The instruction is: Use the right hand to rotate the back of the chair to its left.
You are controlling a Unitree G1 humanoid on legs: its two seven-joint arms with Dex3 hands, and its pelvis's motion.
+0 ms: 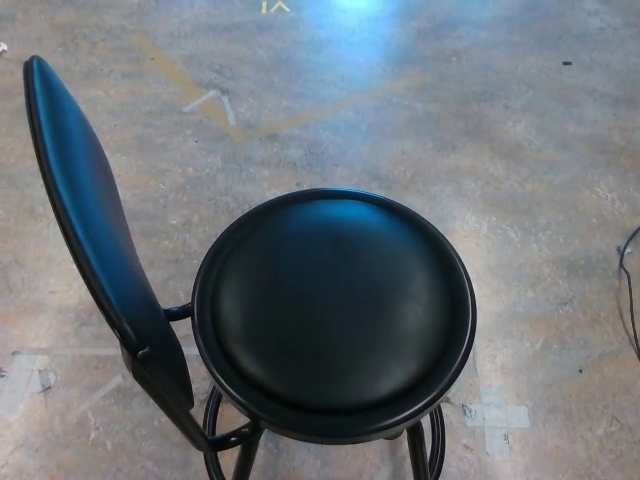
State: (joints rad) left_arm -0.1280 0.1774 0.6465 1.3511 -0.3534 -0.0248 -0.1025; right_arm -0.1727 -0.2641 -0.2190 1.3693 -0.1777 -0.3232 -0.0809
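- Black padded chair back (85, 215) sits at far left of the head view, seen nearly edge-on, upright with a slight lean, top end toward the upper left corner.
- Its lower end narrows into a dark bracket (160, 365) that runs down and right to the frame below the seat.
- Short black metal bar (178, 312) links the back to the seat rim, just left of the seat.
- Round black seat (333, 312) fills the centre; glossy cushion inside a thin black metal rim, with a bluish light reflection across the top half.
- Below the seat: black tubular legs and a foot ring (225, 435), partly hidden by the seat and cut off by the bottom edge.
- Concrete floor (520, 150) all around, mottled grey-brown, bright glare patch near the top centre.
- Faded yellow painted lines (300, 112) run diagonally on the floor behind the chair; a white painted mark (212, 100) sits near where they meet.
- White tape patch (497, 417) on the floor just right of the seat's lower edge; a paler tape strip (25, 372) at lower left.
- Thin black cable (627, 290) curves along the right edge.
- Neither robot hand is in frame, so finger state cannot be told for left or right.
- Nothing is touching the chair.
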